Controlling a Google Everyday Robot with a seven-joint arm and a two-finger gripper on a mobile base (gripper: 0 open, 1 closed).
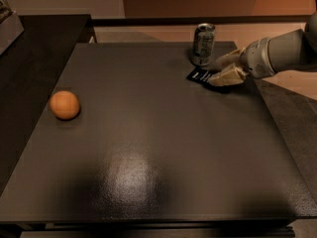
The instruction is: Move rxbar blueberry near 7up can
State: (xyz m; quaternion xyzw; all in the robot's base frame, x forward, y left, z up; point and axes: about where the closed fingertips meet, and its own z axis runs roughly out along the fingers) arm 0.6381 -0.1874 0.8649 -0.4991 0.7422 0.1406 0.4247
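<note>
The rxbar blueberry (200, 75) is a flat dark wrapper with white lettering, lying low on the dark table (148, 148) at the back right. It sits just in front of the 7up can (203, 44), which stands upright near the table's far edge. My gripper (221, 69) reaches in from the right, and its pale fingers (226, 78) are opening over the right end of the bar. The bar's right end is hidden between the fingers.
An orange ball-shaped fruit (64, 104) sits at the left of the table. A darker counter (29, 48) adjoins the table on the left, with a pale object (7, 19) at its far corner. The floor lies beyond the right edge.
</note>
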